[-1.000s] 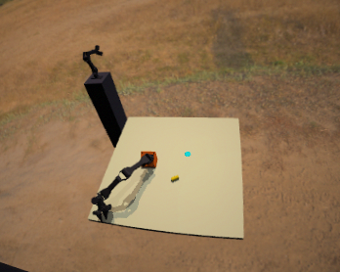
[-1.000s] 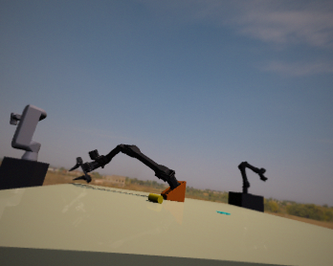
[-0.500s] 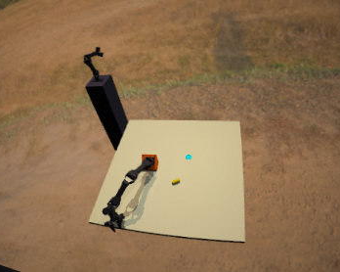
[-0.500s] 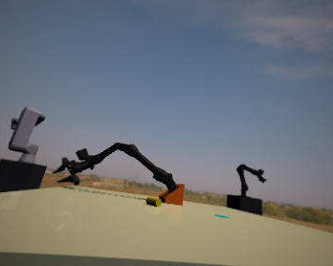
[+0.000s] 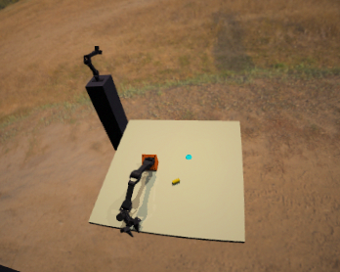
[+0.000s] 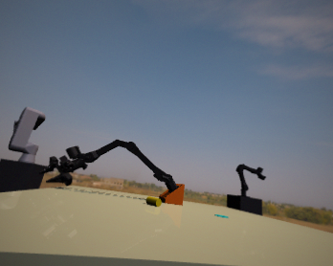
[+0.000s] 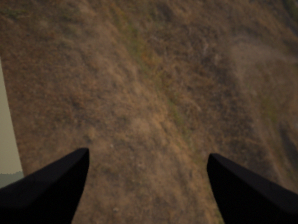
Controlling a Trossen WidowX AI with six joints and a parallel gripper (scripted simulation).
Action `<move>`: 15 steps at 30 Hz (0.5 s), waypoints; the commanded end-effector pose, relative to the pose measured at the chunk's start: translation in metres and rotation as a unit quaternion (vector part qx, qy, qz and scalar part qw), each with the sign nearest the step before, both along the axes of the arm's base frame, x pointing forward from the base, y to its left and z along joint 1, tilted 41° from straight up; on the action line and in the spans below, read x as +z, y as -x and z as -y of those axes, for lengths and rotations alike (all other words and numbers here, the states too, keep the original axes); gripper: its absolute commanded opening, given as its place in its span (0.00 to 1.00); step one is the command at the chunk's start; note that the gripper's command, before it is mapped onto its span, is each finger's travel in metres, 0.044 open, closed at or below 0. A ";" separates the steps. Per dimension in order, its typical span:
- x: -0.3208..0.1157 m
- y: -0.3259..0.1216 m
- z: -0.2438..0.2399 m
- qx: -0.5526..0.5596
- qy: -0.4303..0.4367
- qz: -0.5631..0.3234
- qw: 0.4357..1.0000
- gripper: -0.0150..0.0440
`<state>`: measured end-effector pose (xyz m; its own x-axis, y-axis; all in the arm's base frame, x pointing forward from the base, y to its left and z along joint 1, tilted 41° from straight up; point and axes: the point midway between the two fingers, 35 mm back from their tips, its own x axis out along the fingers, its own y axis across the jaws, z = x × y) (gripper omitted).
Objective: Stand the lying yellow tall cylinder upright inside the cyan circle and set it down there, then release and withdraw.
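Going left to right across the top view, you are having the gripper (image 5: 130,232) (image 6: 45,176) (image 7: 149,159) hanging over the table's near left corner, its fingers standing fairly wide apart with nothing between them. The wrist view is showing you mostly bare ground, with a strip of table (image 5: 209,201) (image 6: 109,234) (image 7: 7,145) along the left edge, so you are probably working on the approach, the grasp not yet made. Next comes the orange base (image 5: 155,158) (image 6: 178,196), then the cylinder (image 5: 176,181) (image 6: 153,201), which is lying on its side on the table, well apart from the gripper. Your next move is likely calling for a swing back over the table toward it, lining the fingers up across its barrel before lowering. Farther right, the cyan circle (image 5: 189,157) (image 6: 221,216) is waiting with nothing standing in it. As for heading, the cylinder's long axis is running level, slanting from lower left to upper right in the top view; you are needing to tip that axis vertical before setting down.
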<state>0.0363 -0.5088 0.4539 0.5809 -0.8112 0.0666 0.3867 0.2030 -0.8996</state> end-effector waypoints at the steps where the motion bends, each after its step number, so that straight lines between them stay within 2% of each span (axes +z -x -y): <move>1: -0.015 -0.029 0.000 0.005 -0.041 0.017 0.999 0.78; 15: -0.040 -0.128 -0.036 0.009 -0.137 0.038 0.990 0.78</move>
<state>0.1490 -0.4800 0.4240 0.6014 -0.7956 -0.0727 0.4389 0.4051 -0.8020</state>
